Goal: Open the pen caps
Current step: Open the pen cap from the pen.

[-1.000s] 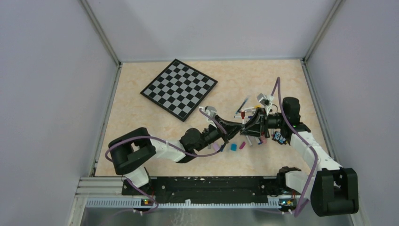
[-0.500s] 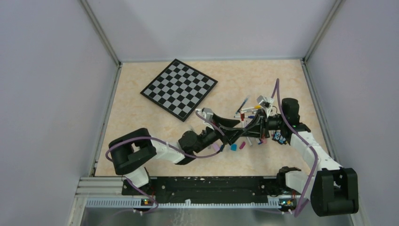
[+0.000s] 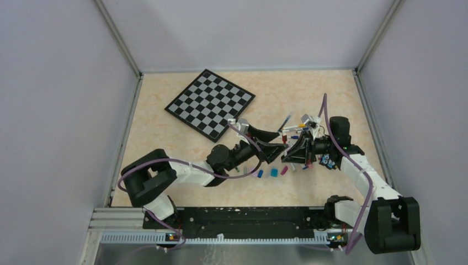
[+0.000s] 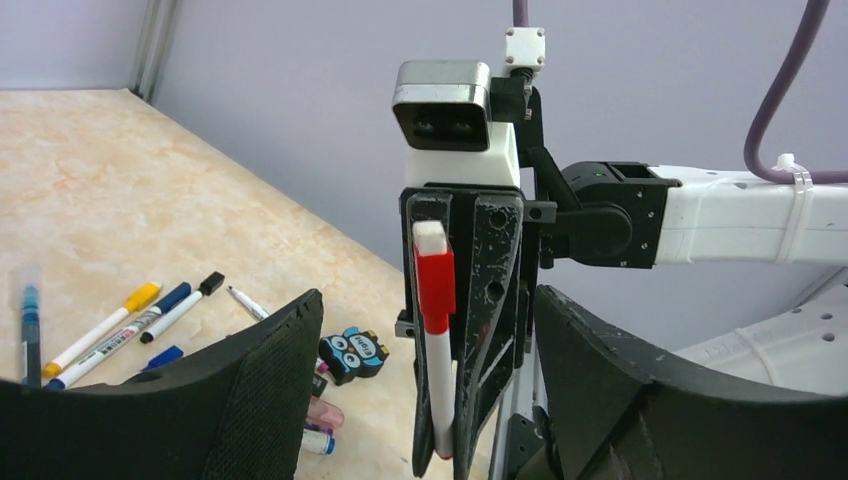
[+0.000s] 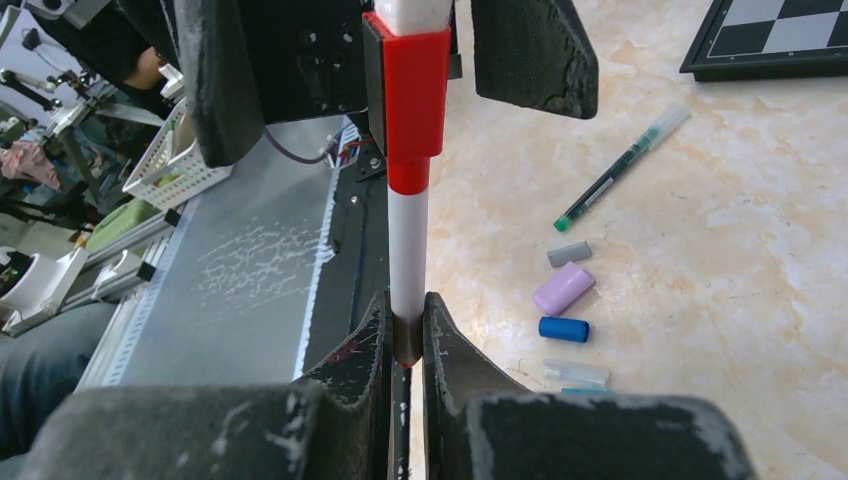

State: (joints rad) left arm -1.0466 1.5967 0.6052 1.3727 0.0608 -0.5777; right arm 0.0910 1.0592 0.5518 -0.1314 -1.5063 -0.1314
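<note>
Just off the near-right edge of the checkered board (image 3: 209, 103), the right gripper (image 5: 408, 322) holds a white pen (image 5: 407, 250) clear of the table (image 3: 160, 138). Its two fingers are clamped tight on the barrel at the far end from the red cap (image 5: 405, 90), which sits fully on the pen's end. The left gripper (image 3: 275, 146) faces it from the board's side, its black padded fingers (image 4: 255, 390) spread wide, one on either side of the capped end, with a gap between each pad and the red plastic. Loose caps lie on the table, farther from the back wall than the board: a grey cap (image 5: 568, 254), a lilac cap (image 5: 563, 288) and a blue cap (image 5: 564, 329) close together, then a teal cap (image 3: 274, 172) and a magenta cap (image 3: 284, 170) farther from the board. A green-tipped pen (image 5: 620, 170) lies between the grey cap and the board. Beyond the held pen from the board, a yellow-capped pen (image 4: 105, 328) lies among other pens, and a small owl-like figure (image 4: 355, 353) sits near them.
</note>
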